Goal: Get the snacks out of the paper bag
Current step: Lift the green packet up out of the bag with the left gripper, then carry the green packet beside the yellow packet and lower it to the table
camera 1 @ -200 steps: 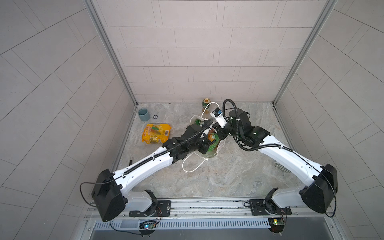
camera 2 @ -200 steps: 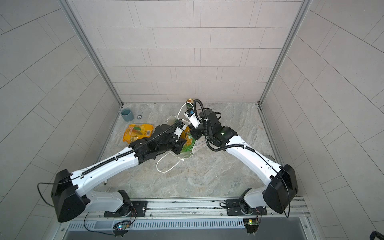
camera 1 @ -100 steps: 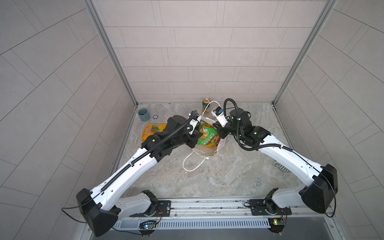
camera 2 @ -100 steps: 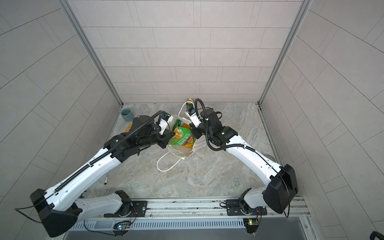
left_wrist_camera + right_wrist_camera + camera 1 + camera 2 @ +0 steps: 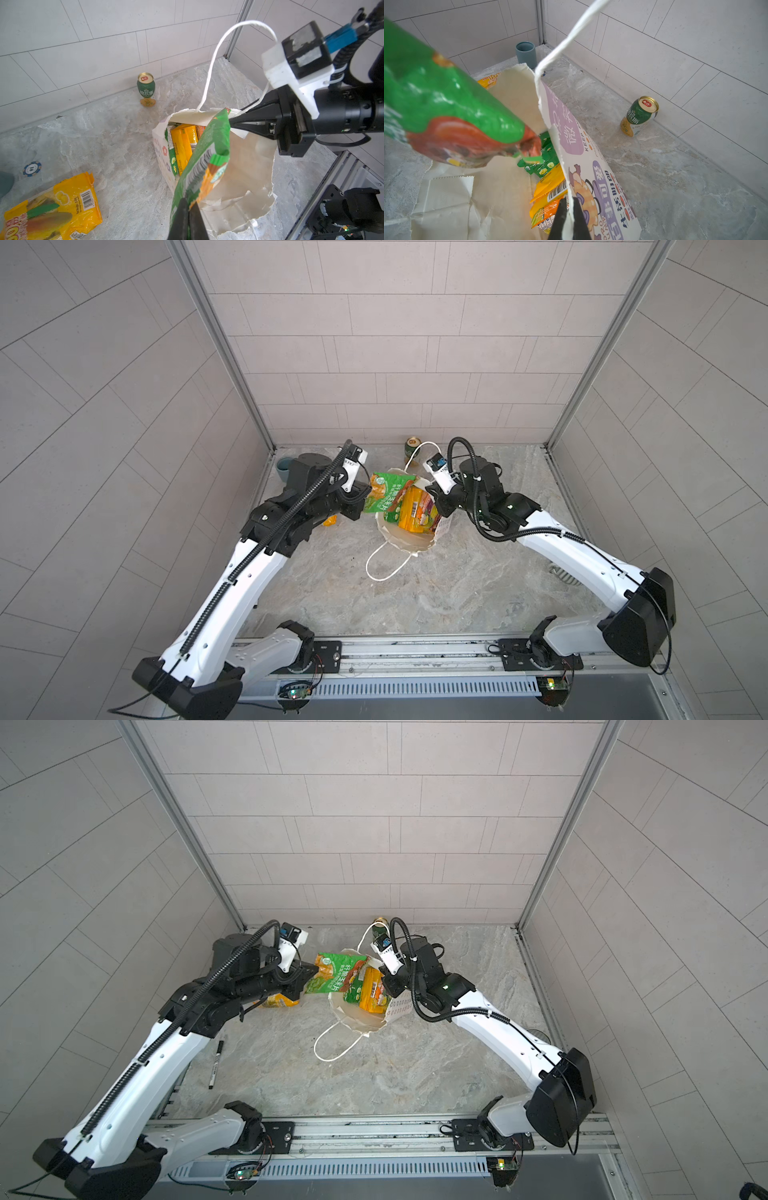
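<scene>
Left hand point(image 5: 188, 207) pressed together, pinching one edge of green packet point(image 5: 207, 149). The packet rises away from the hand and its far corner is over the mouth of paper bag point(image 5: 249, 166), so it looks nearly out, not fully clear. Just beyond the hand, inside the bag, yellow-orange packets point(image 5: 182, 141) stand on edge with more green beside them. Right hand point(image 5: 568, 207) is pinched on the bag's rim paper, across the mouth from the left hand, holding it open.

To do it well, I'd judge:
- Lift the packet clear of the rim before swinging it away.
- Move smoothly, since the thin-edge pinch may slip.
- Right hand steadies the bag so it doesn't tip.

Set it down by yellow packet point(image 5: 62, 207) lying on surface point(image 5: 124, 135) off to the left hand's side. Farther off, green can point(image 5: 146, 87) stands by the wall, keep clear
</scene>
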Tool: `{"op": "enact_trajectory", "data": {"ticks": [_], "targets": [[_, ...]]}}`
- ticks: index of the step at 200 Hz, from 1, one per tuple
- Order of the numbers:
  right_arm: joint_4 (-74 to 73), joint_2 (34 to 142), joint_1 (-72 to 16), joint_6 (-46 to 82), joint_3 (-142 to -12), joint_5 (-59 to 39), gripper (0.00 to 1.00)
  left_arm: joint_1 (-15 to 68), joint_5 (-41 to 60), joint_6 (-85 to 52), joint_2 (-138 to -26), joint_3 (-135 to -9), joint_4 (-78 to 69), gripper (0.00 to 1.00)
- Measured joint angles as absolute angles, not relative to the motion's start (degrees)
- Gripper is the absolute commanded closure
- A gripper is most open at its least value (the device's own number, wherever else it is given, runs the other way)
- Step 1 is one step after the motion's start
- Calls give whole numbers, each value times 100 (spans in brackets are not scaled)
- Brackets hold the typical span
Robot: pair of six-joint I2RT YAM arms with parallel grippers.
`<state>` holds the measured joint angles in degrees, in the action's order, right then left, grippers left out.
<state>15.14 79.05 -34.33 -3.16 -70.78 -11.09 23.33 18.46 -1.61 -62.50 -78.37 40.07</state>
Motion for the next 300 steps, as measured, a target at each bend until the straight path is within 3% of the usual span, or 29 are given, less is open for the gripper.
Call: {"op": "enact_trajectory", "data": {"ticks": [114, 190, 300], "targets": [[1411, 7905, -3411, -316, -7015, -1092, 100, 1186, 1726, -134, -6095, -8259, 4504, 100], [1385, 7905, -3409, -314, -7004, -1092, 100, 871, 1033, -143, -6062, -8283, 4508, 100], [1284, 7867, -3404, -279, -6904, -1155, 100, 849, 659, -1203, -8460, -7393, 3116, 100]]}}
